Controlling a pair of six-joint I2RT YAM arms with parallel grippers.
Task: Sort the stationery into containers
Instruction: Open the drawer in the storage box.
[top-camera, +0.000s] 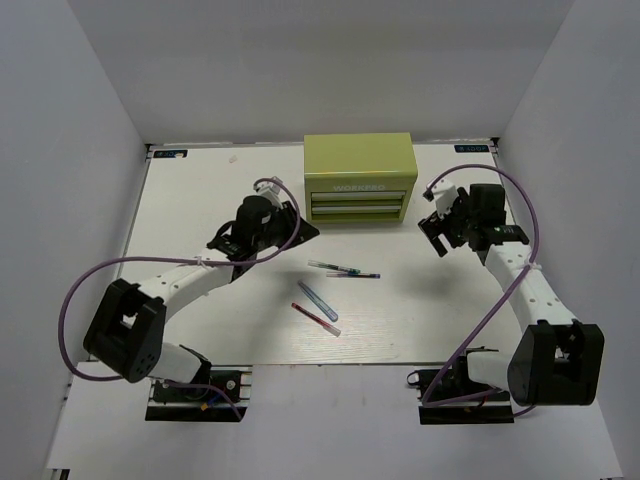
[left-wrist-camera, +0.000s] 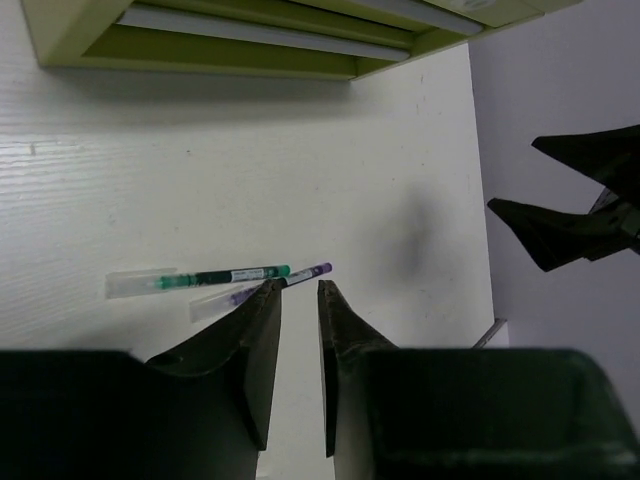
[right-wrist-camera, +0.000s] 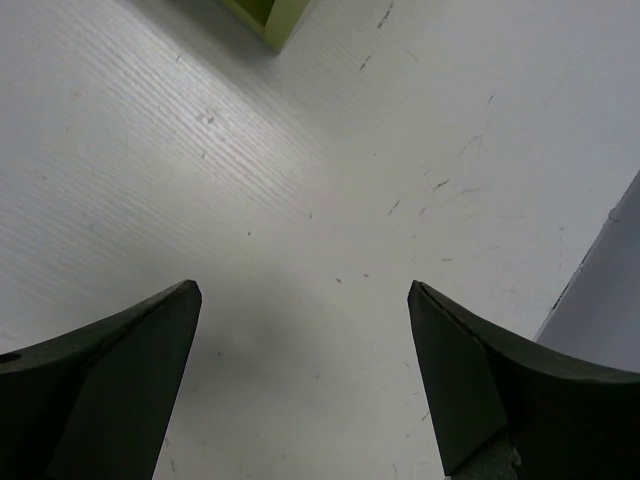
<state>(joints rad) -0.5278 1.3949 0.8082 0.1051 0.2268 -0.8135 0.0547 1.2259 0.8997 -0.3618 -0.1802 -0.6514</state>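
Counter (top-camera: 200, 330) first: white and walled on 3 sides, it carries everything, and nothing on it looks sorted yet. At the middle of its far edge sits the yellow-green chest (top-camera: 360, 180), its 2 front drawers (top-camera: 360, 203) facing the near edge and both looking shut. Just off the chest's front left corner hangs the left claw (left-wrist-camera: 297, 300), its fingers drawn close with only a narrow slit between them and nothing in that slit; its tips hover on the chest side of the pens without touching them, as far as the wrist view shows. The right claw (right-wrist-camera: 305, 300) hangs beside the chest toward the far right corner, spread wide over bare counter and holding nothing. All 4 pens lie loose in the middle of the counter, well apart from the chest. The teal pen (top-camera: 333, 266) and purple pen (top-camera: 355, 275) lie side by side and almost touching, closer to the far edge. The pale blue pen (top-camera: 317, 300) and red pen (top-camera: 315, 318) slant just beside each other, closer to the near edge. I judge the task at its start: 0 pens stowed, a drawer to open, 4 pens to lift and place.
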